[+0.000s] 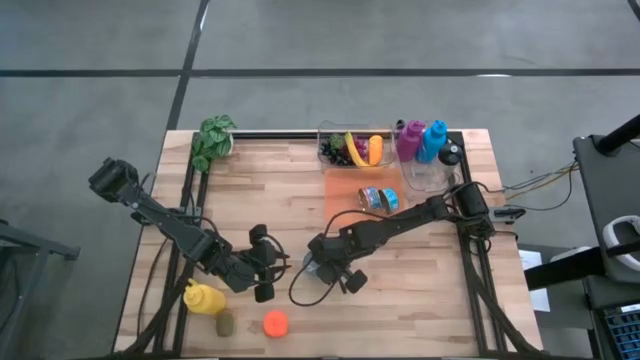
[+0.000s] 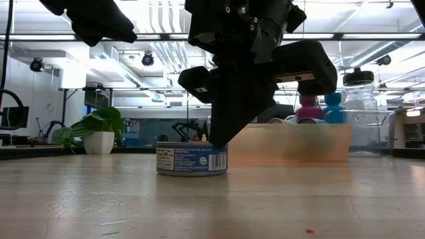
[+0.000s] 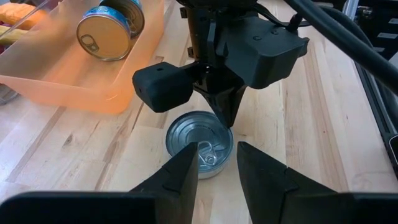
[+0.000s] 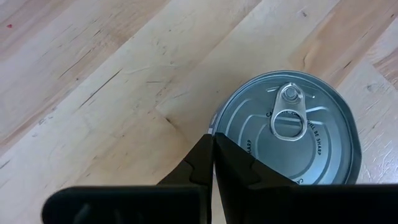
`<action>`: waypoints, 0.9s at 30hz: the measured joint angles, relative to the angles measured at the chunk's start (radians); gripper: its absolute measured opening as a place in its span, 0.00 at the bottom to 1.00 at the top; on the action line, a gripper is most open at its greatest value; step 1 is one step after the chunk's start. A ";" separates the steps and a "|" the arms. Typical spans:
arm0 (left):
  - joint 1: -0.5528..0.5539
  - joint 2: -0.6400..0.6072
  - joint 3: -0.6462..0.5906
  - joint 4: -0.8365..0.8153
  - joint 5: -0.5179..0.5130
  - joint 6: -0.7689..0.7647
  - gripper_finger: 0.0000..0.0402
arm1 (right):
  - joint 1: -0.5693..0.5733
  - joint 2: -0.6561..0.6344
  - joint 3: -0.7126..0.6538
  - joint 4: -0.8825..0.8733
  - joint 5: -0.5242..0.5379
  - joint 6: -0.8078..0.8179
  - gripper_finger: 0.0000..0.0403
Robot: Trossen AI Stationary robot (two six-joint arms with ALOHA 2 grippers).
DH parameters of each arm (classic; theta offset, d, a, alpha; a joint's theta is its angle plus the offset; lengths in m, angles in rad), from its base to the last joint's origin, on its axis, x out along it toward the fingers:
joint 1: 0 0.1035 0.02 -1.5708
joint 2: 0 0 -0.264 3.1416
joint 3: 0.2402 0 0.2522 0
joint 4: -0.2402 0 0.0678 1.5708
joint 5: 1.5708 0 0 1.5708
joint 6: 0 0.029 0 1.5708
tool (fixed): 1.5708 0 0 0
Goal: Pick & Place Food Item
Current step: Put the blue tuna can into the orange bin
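Table [image 1: 420, 300]: wooden, carrying both arms at mid-board.

Tray [image 3: 74, 87]: orange, lying beyond the right jaws and off to one side, well apart from them. Judged the likely drop point, with two other cans [image 3: 109, 28] already lying on their sides within.

Right gripper [image 4: 213, 146]: jaws fully closed, tips pressed together, nothing held. Tips poised over the edge of the can [image 4: 292, 137], at or just above the rim; contact not confirmable. Unfit for a grasp as set.

Left gripper [image 3: 217, 152]: jaws partly open, empty. Pointed at the same can from the side opposite the right gripper, fingertips well above the lid and not closed on anything.

Can [image 2: 191, 160]: upright on the table, lid up, directly beneath the right tips and well below the left tips, clear of the tray.

Pull tab [image 4: 287, 118]: flat against the lid, beyond the right tips.

Step in hand, as judged: securing the can for transfer.

Recommended practice:
- Commit one gripper only; hold the other clear to avoid a clash over the lid.
- Open the jaws wider than the can before descending.
- Centre the jaws so the can sits between them, not under one tip.
- Lower until the fingers span the side wall, then close squarely.
- Avoid pressing down on the rim; risk of tipping or skidding the can.
- Lift straight up before travelling towards the tray.
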 joint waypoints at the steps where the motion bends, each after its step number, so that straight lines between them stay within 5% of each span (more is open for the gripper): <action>1: 0.000 0.000 0.000 0.000 0.000 0.000 0.29 | 0.000 0.000 0.000 -0.001 0.000 0.000 0.02; 27: 0.000 0.000 0.000 -0.001 0.000 0.000 0.29 | 0.003 0.009 0.007 -0.112 -0.022 0.053 0.02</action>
